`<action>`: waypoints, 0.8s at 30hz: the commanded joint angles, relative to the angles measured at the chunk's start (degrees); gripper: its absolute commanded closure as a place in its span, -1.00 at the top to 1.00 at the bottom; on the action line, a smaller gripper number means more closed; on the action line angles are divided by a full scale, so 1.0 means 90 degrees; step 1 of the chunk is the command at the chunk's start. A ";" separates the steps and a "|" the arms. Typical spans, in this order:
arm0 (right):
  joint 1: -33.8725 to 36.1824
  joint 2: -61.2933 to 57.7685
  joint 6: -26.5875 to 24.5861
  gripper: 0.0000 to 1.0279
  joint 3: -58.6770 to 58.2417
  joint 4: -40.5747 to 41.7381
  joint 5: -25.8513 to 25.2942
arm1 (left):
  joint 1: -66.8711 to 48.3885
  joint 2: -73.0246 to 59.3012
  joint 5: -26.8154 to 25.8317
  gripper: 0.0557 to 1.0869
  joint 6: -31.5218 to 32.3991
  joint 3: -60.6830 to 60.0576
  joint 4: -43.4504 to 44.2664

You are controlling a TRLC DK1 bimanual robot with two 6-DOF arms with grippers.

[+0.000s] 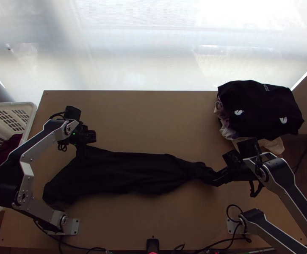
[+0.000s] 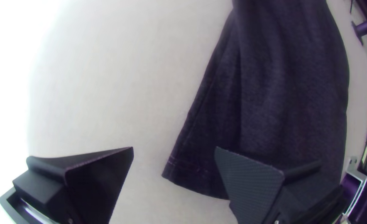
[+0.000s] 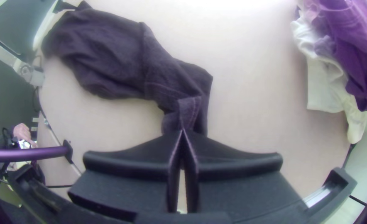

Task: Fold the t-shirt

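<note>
The black t-shirt (image 1: 128, 171) is lying lengthwise across the table (image 1: 153, 220) — long, narrow and rumpled, with the neat folding (probably most of the job) still waiting. The right gripper (image 3: 182, 130) is pinching a stitched end; the left gripper (image 2: 174, 148) is standing open at a hemmed corner. Its near finger is covering some hem, and the shirt's inner layers are escaping view.

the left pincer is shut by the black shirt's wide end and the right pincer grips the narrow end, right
The left pincer is open, not shut: its fingers stand apart in the left wrist view. It is by the black shirt's wide end, and the right pincer grips the narrow end.
</note>
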State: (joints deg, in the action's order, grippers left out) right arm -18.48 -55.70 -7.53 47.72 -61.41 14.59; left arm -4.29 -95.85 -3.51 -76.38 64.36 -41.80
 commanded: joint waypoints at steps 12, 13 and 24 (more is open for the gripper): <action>-0.0007 -0.0012 0.0007 -0.95 -0.0029 0.0065 0.0000 | -0.0177 -0.0551 0.0409 0.17 -0.0166 0.0056 0.0143; -0.0007 -0.0022 0.0007 -0.95 -0.0029 0.0075 0.0000 | -0.0177 -0.0551 0.0409 0.17 -0.0097 0.0056 0.0133; -0.0046 -0.0100 0.0007 -0.95 -0.0029 0.0104 0.0000 | -0.0187 -0.0746 0.0566 -0.50 0.0401 0.0046 -0.0228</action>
State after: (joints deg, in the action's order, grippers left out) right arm -18.63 -56.14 -7.51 47.44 -60.66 14.59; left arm -5.93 -101.27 0.93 -74.78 64.64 -42.19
